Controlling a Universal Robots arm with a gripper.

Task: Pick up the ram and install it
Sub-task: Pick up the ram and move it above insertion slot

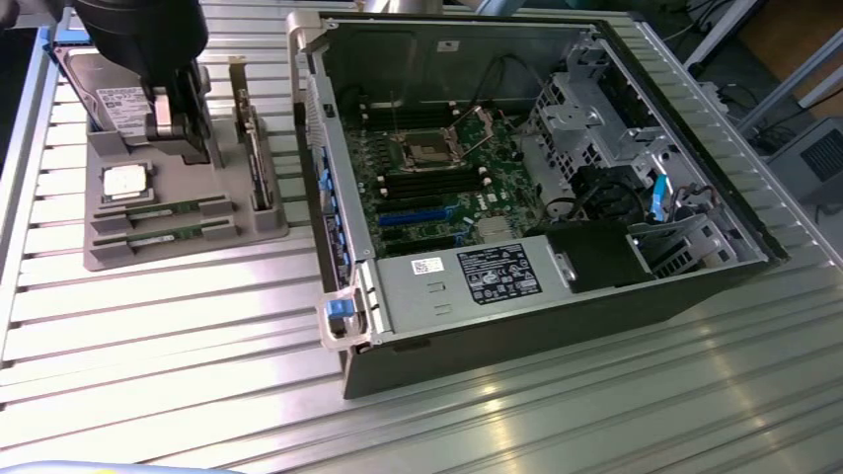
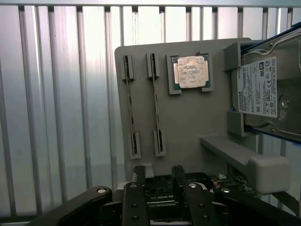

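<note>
Two ram sticks, thin green boards, lie side by side in slots of the grey tray (image 1: 185, 252): one ram (image 1: 161, 210) and a second ram (image 1: 166, 235) just in front of it. From the wrist view they appear edge-on, one ram (image 2: 130, 108) and the other ram (image 2: 156, 110). My gripper (image 1: 178, 133) hangs over the back of the tray, apart from both sticks. Its fingers (image 2: 136, 176) stand open with nothing between them; the gripper (image 2: 157, 175) points toward the sticks' near ends.
The tray also holds a square silver processor (image 1: 125, 183), a hard drive (image 1: 113, 94) and an upright expansion card (image 1: 251, 148). At the exterior view's right lies the open computer case (image 1: 737, 267) with its motherboard (image 1: 441, 173) exposed. Everything rests on a ribbed metal table (image 1: 172, 346).
</note>
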